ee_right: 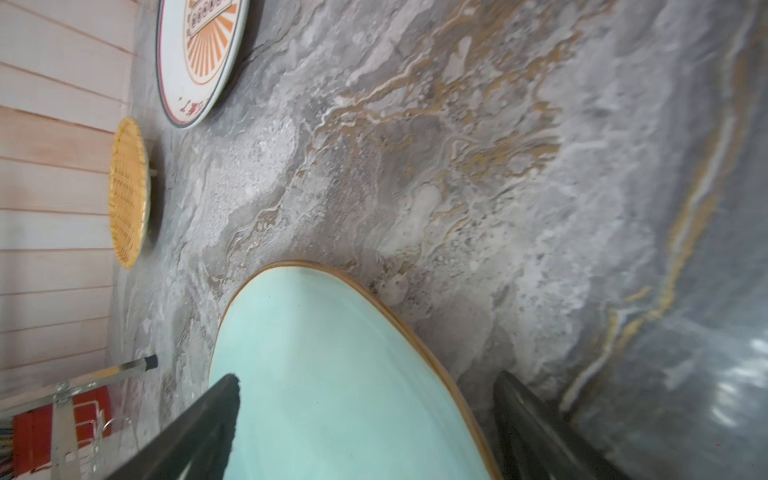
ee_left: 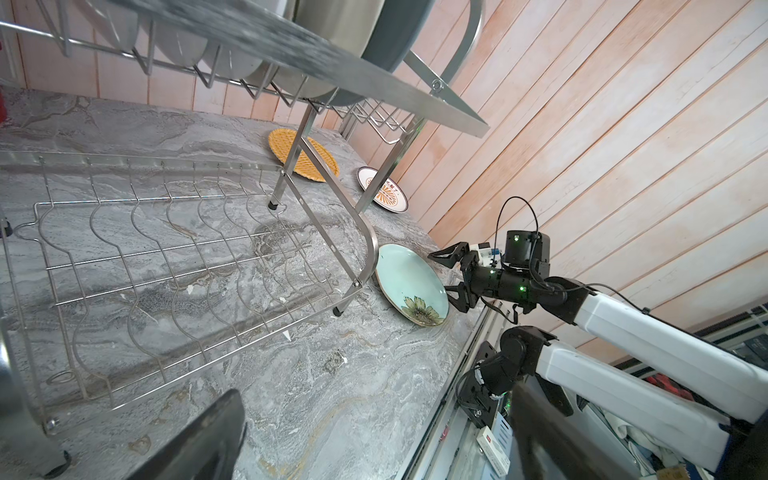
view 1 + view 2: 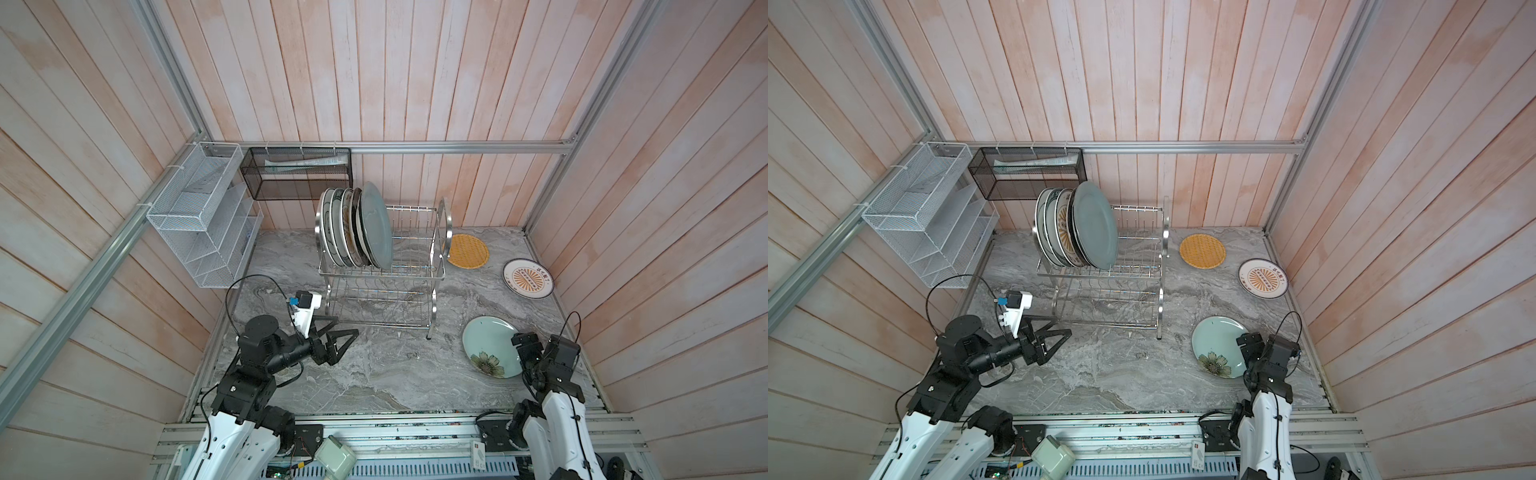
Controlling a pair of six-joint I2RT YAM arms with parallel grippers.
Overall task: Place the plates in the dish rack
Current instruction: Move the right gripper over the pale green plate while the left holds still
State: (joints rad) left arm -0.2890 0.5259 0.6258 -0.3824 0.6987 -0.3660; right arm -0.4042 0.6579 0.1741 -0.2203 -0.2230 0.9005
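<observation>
Right wrist view puts the pale green plate (image 1: 324, 365) straight under my right gripper (image 1: 368, 376). My fingers stand wide apart and grip nothing, one over the plate's glazed face and the other just outside its brown rim, close to the table (image 1: 457, 166). The plate lies flat on the marble on my side, well apart from the dish rack (image 3: 376, 270). The rack's upper tier carries a row of plates (image 3: 365, 224) on edge, and an orange lattice plate (image 3: 467, 250) and a sunburst plate (image 3: 528, 277) lie flat further back. I judge this plate stiff and fairly heavy, with a slick glaze, and brittle if knocked against the steel wires. The rim looks like the only place to take it, pinched across its thickness and deep enough that it will not pivot as it lifts. My left gripper (image 3: 345, 325) hangs wide open and empty beside the rack's lower tier.
</observation>
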